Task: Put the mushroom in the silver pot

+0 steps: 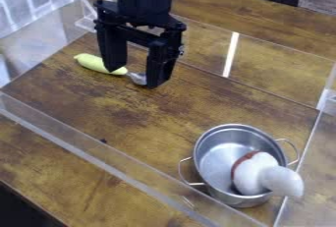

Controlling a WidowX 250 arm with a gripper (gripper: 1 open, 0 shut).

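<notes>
I am working over a wooden table [250, 34] of dark brown planks, and a clear plastic barrier [79, 123] is running around my workspace, its edges catching the light. My arm is coming down from the top of the view, black and upright, and my gripper [136, 62] is pointing straight down with its two black fingers [113, 52] standing wide apart, holding nothing. It is hanging in the upper left part of the table, well apart from the pot.

The silver pot [210, 152] is sitting near the lower right corner, shiny and round, with a small loop handle showing on its left side. The mushroom [260, 176] is lying in the pot, tilted: its white cap is resting down inside while its plump white stem is leaning out over the rim toward the right.

Just behind my fingers, the yellow-handled spoon [94, 63] is lying flat on the wood, its metal end partly hidden by the gripper.
</notes>
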